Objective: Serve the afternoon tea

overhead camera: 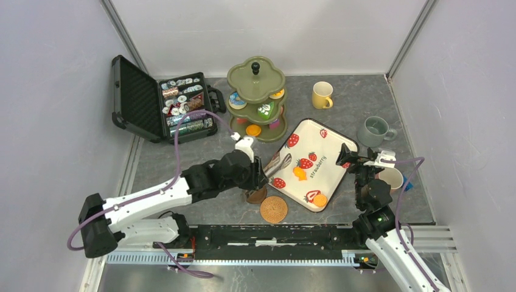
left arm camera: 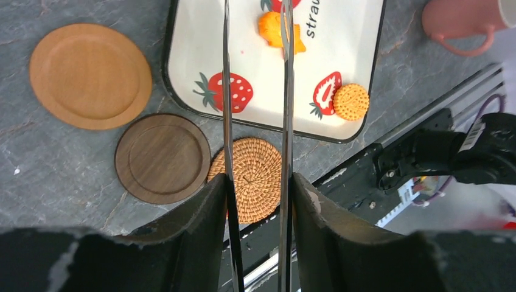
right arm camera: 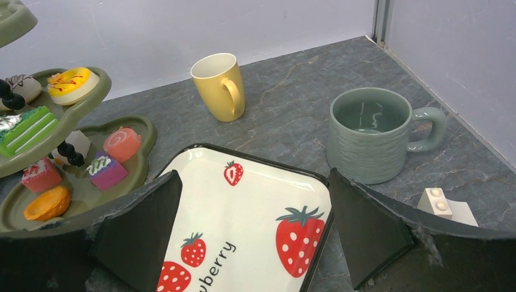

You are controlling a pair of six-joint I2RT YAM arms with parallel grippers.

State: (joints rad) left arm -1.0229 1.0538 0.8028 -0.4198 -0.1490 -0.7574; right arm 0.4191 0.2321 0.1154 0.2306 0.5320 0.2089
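**Two robot arms at a toy tea setting, the left one holding tongs**

Nearest the arms, three round coasters lie close together on the grey surface: a woven coaster, a dark wooden coaster touching its edge, and a light wooden coaster just beyond.

The left claw hangs above them, pinched narrow on a pair of metal tongs. The tongs' blades reach out over a white tray printed with strawberries. A round orange biscuit lies near the tray's near edge.

The right claw hangs over the tray's right side, spread wide and holding nothing. A pink mug stands just beside that arm.

Farther back on the right stands a grey-green mug, and beyond it a yellow mug, both upright.

Behind the tray rises a green three-tier stand carrying small cakes on its lower tiers.

At far left, an open black case of poker chips.
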